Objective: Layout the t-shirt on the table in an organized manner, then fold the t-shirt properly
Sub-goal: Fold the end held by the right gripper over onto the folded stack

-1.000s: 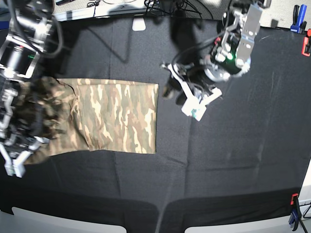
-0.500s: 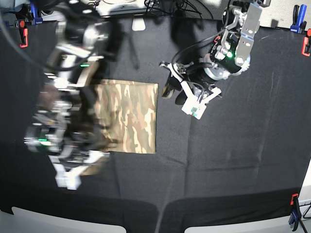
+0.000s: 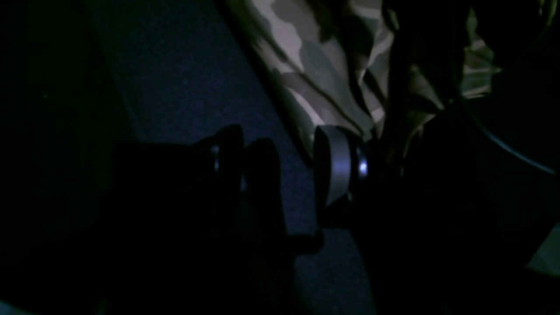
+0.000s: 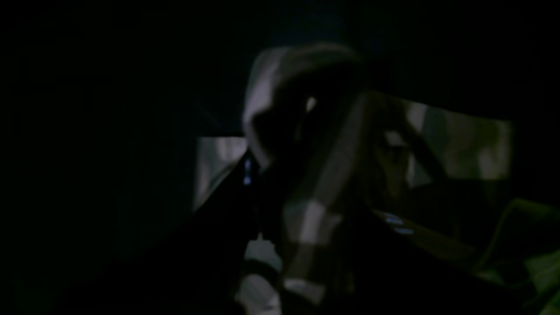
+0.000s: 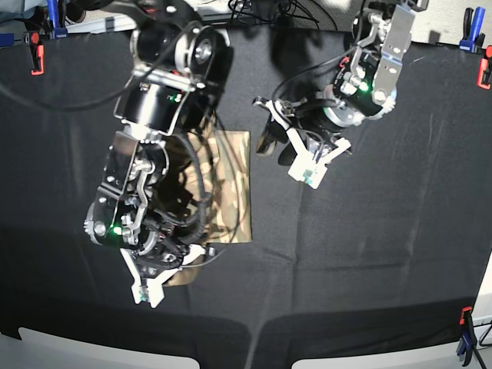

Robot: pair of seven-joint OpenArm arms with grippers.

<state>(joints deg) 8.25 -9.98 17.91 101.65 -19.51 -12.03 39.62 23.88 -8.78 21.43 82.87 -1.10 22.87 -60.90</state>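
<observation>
The camouflage t-shirt (image 5: pixel 231 181) lies folded on the black table (image 5: pixel 384 254), mostly hidden under my right arm. My right gripper (image 5: pixel 154 286) hovers off the shirt's near left corner, shut on a bunch of tan fabric (image 5: pixel 181 274). The dark right wrist view shows a strip of the t-shirt (image 4: pixel 315 210) draped close to the camera. My left gripper (image 5: pixel 311 171) stands open, empty, just right of the shirt's right edge. In the left wrist view its fingers (image 3: pixel 337 162) frame bare table, with the t-shirt (image 3: pixel 306 57) beyond them.
Red (image 5: pixel 34 58) and blue (image 5: pixel 52 19) clamps grip the far left edge, and others (image 5: pixel 467 34) sit at the far right. Another clamp (image 5: pixel 465 330) is at the near right corner. A white object (image 5: pixel 220 38) lies at the far edge.
My right arm swung from the table's left side rightward over the shirt, carrying the bunched left part with it. Less of the shirt shows. The left arm stayed still.
</observation>
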